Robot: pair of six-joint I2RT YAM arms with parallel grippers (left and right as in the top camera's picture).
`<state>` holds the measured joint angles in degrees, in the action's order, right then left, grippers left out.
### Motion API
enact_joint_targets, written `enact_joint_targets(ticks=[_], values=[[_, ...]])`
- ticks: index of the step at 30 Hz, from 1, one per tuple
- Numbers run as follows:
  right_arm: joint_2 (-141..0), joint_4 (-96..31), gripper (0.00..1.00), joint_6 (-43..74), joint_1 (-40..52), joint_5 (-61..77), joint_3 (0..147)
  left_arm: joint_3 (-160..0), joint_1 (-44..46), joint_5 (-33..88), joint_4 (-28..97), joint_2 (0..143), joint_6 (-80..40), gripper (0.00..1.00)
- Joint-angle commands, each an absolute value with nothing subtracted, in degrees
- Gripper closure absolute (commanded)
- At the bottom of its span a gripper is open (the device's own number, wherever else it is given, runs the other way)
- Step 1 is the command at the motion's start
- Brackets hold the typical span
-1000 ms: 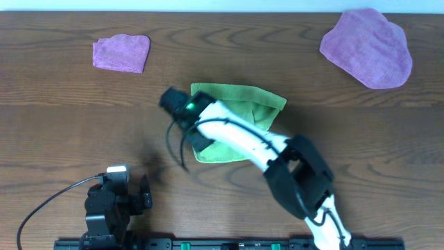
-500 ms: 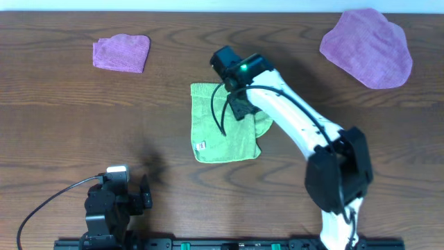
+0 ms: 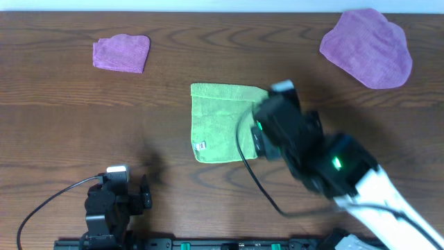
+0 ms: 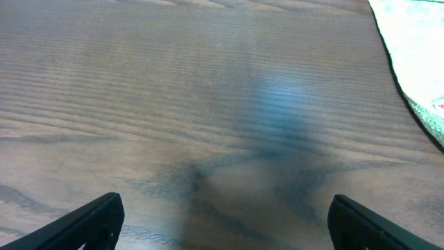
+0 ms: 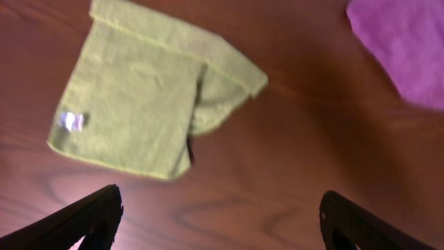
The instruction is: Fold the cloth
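The lime-green cloth (image 3: 220,121) lies flat on the wooden table, doubled over, with its white tag (image 3: 201,146) at the front left corner. The right arm (image 3: 305,149) hangs above its right edge and hides that side from overhead. From the right wrist, the cloth (image 5: 139,104) lies below and ahead, with a loose flap (image 5: 232,87) sticking out past the folded edge. My right gripper (image 5: 220,222) is open, empty and well above the table. My left gripper (image 4: 225,226) is open over bare wood, with the cloth's edge (image 4: 416,48) far off.
A large purple cloth (image 3: 366,47) lies at the back right and a small folded purple cloth (image 3: 121,53) at the back left. The left arm (image 3: 111,205) sits at the front left edge with its cable looping beside it.
My right gripper was shut at the cloth's left side, then opened and let go, and has swung right and upward. The cloth still lies folded over. The left arm has not moved.
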<state>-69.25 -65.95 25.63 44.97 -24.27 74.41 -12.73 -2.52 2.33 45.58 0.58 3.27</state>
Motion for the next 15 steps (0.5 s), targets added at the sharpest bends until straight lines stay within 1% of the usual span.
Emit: enact_joint_targets(ticks=[1, 4, 8, 9, 11, 14, 15], values=[[-61.5, -65.5, 0.09, 33.5, 49.0, -26.2, 66.6, -10.6, -2.6, 1.0, 47.6, 0.2, 4.1, 0.05], [-54.5, -63.5, 0.08, 36.6, 53.1, -26.4, 59.7, -10.6, -2.6, 1.0, 47.5, 0.2, 4.1, 0.05], [-48.3, -58.7, 0.08, 39.8, 56.6, -27.5, 51.9, -10.6, -2.6, -3.2, 45.0, 0.2, 4.1, 0.05], [-47.4, -56.2, 0.07, 39.8, 56.8, -27.9, 49.5, -10.6, -2.6, -2.9, 44.6, 0.2, 4.1, 0.05], [-46.9, -49.8, 0.01, 39.7, 56.7, -29.5, 45.2, -10.6, -2.6, -2.9, 44.5, 0.2, 4.1, 0.05], [-48.2, -37.7, 0.01, 34.3, 56.5, -30.1, 40.2, -10.5, -2.6, -1.8, 41.8, 0.2, 4.1, 0.05], [-49.5, -33.4, 0.01, 32.2, 56.2, -30.4, 38.7, -10.5, -2.6, 1.9, 39.7, 0.2, 4.0, 0.05]])
